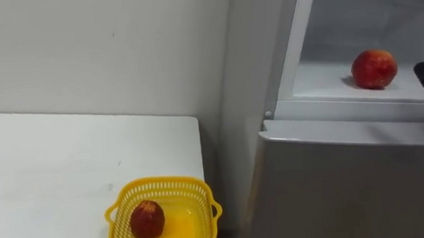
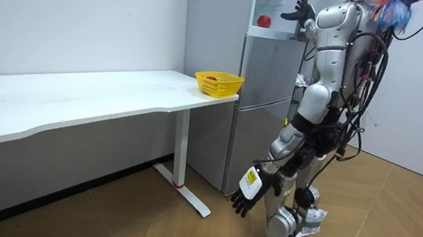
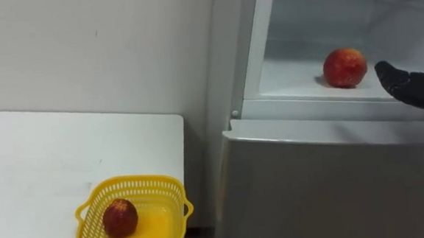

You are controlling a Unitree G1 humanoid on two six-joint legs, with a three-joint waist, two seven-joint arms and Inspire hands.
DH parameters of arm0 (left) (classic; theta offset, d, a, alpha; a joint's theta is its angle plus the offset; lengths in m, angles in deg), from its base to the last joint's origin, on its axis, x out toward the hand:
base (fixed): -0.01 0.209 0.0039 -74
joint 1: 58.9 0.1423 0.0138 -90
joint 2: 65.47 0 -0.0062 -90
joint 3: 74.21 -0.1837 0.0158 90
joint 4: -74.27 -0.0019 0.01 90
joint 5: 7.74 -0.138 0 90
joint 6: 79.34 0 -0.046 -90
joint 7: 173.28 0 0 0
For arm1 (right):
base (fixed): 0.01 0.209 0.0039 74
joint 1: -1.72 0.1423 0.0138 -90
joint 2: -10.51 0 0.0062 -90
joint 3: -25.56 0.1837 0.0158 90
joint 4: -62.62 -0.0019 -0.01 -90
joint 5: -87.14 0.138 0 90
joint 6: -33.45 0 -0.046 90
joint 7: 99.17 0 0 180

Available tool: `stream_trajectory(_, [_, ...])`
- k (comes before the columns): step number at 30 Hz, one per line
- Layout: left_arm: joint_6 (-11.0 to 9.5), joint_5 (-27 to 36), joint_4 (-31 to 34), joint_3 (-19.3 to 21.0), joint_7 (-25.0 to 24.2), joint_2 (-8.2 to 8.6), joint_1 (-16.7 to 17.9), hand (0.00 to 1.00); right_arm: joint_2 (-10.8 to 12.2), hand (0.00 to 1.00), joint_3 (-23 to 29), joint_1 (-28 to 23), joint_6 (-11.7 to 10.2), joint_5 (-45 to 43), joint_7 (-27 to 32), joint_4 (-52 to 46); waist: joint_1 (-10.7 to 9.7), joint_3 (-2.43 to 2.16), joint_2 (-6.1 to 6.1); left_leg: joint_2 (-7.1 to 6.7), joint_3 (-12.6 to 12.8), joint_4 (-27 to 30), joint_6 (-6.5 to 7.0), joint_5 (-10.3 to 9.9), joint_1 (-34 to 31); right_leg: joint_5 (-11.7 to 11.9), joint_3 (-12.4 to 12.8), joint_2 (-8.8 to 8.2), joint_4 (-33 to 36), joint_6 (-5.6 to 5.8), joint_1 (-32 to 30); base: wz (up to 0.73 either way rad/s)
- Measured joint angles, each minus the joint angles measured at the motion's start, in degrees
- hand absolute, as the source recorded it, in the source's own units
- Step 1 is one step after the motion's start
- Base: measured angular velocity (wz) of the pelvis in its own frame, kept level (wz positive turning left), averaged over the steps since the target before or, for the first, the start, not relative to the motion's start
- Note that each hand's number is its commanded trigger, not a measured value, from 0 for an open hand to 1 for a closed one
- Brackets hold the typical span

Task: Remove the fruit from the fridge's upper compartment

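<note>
Hovering right hand (image 3: 410, 85), fingers straight, beside shelved red fruit (image 3: 344, 67).

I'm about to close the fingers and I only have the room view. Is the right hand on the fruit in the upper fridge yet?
Observer: Not yet. The eye views show the right hand open, just right of the red fruit, with a gap between them.
Operator: Is anything crowding the fruit?
Observer: No, it rests alone on the fridge shelf.
Operator: And the basket?
Observer: The yellow basket already holds a second fruit, lying at its left side.
</note>
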Motion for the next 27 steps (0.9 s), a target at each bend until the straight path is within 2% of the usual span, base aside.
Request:
stream_trajectory(3, [0.88, -0.11, 0.70, 0.03, -0.51, -0.48, -0.08, 0.00, -1.33, 0.00, -0.42, 1.22, 1.46, 2.33, -2.19, 3.02, 0.29, -0.20, -0.34, 0.04, 0.00, -0.01, -0.01, 0.00, -0.08, -0.04, -0.14, 0.00, -0.08, 0.01, -0.01, 0.00])
stream_trajectory(8, [1.78, -0.14, 1.93, 0.59, -1.28, -0.88, 0.02, 0.00, -1.38, 0.00, -0.66, 2.60, 2.73, 5.87, -6.64, 6.73, 0.87, -0.74, -1.10, -0.04, -0.71, 0.09, -0.01, 0.01, -0.35, -0.02, -0.69, 0.00, -0.55, -0.02, 0.20, 0.05])
stream_trajectory(15, [1.76, -0.14, 2.52, 0.57, -1.52, -0.92, 0.10, 0.00, -1.47, 0.00, -1.45, 6.23, 2.98, 9.07, -10.38, 6.76, 0.77, -0.67, -0.99, -0.01, -1.83, 0.17, -0.04, 0.02, -0.65, -0.02, -1.95, -0.02, -0.80, -0.02, 0.57, 0.09])
stream_trajectory(20, [1.74, -0.17, 2.55, 0.65, -1.28, -0.96, 0.10, 0.00, -2.96, 0.00, -3.11, 7.98, 2.97, 12.57, -13.43, 6.70, 1.08, -0.57, -0.88, -0.03, -2.28, 0.29, -0.05, 0.01, -0.76, -0.02, -2.27, -0.04, -0.79, -0.02, 0.73, 0.05])
stream_trajectory(27, [1.71, -0.18, 2.58, 1.09, -0.23, -1.01, 0.34, 0.00, -4.24, 0.00, -3.26, 9.46, 2.89, 13.96, -13.80, 6.70, 1.13, -0.40, -0.82, -0.04, -2.31, 0.15, -0.05, 0.01, -0.44, -0.02, -2.28, -0.04, -0.80, -0.02, 1.04, 0.00])
